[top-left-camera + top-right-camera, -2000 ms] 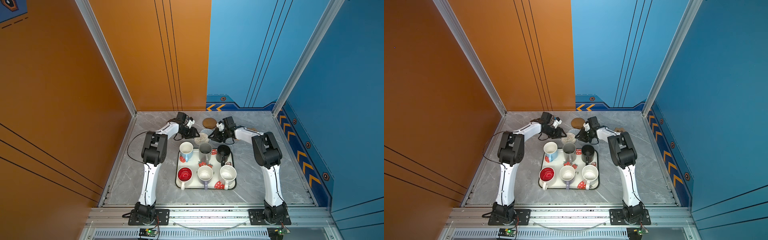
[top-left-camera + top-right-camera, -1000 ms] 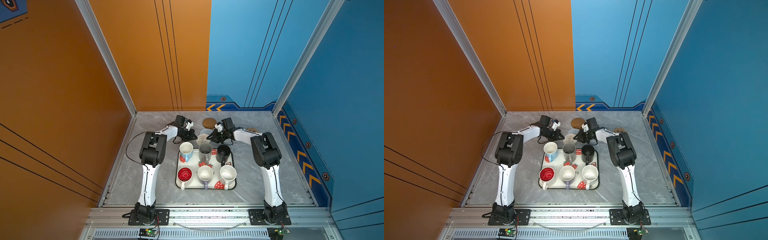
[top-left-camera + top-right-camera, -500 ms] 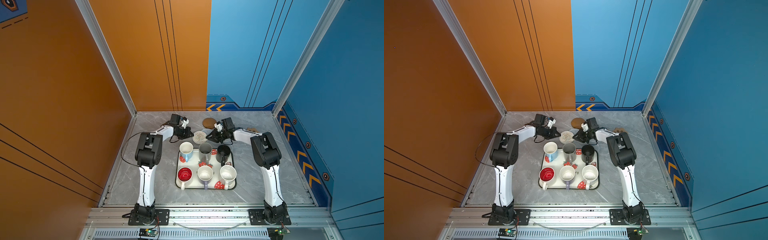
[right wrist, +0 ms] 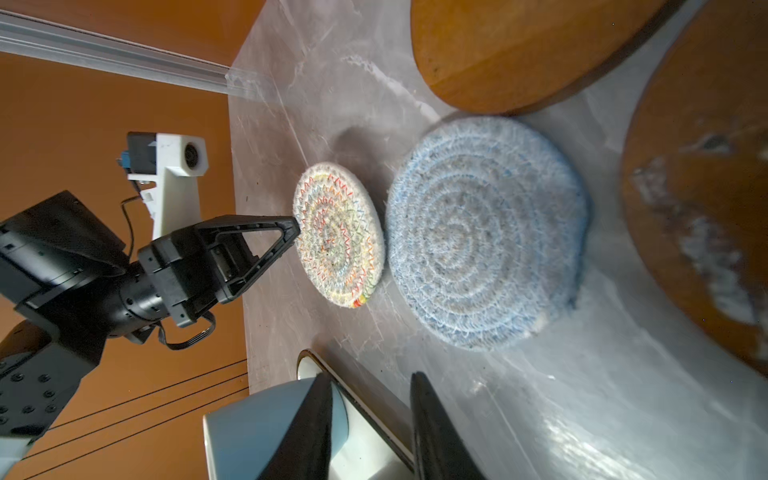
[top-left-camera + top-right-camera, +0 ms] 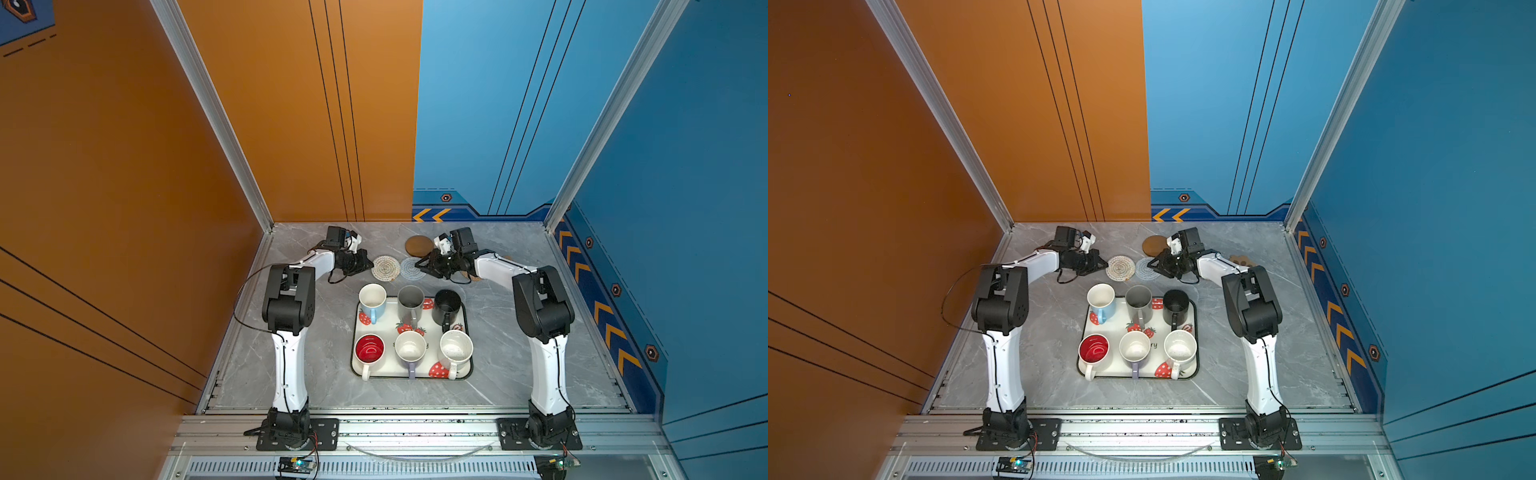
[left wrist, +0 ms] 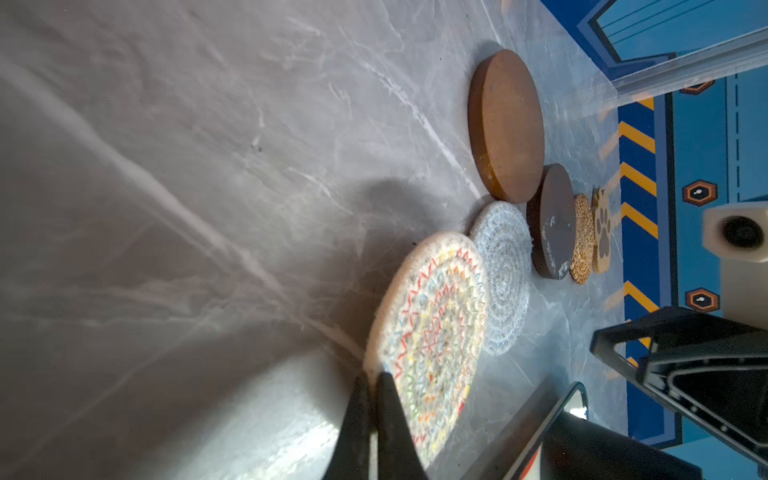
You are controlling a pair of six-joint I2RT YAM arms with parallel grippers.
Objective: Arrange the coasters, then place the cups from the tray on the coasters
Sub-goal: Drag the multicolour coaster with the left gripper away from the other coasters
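At the far end of the table [image 5: 498, 353], just behind the tray [image 5: 388, 371], the beige mat [image 5: 386, 268] is held tilted, a little above the table top. It is round, with no long side, and its coiled rope is stitched in red, yellow and blue zigzags. The left pincer [image 6: 372, 380] is clenched on its rim, on the side away from the grey mat [image 5: 412, 269] just beside it. The right pincer [image 4: 370, 376] stands released near the grey mat, holding nothing.
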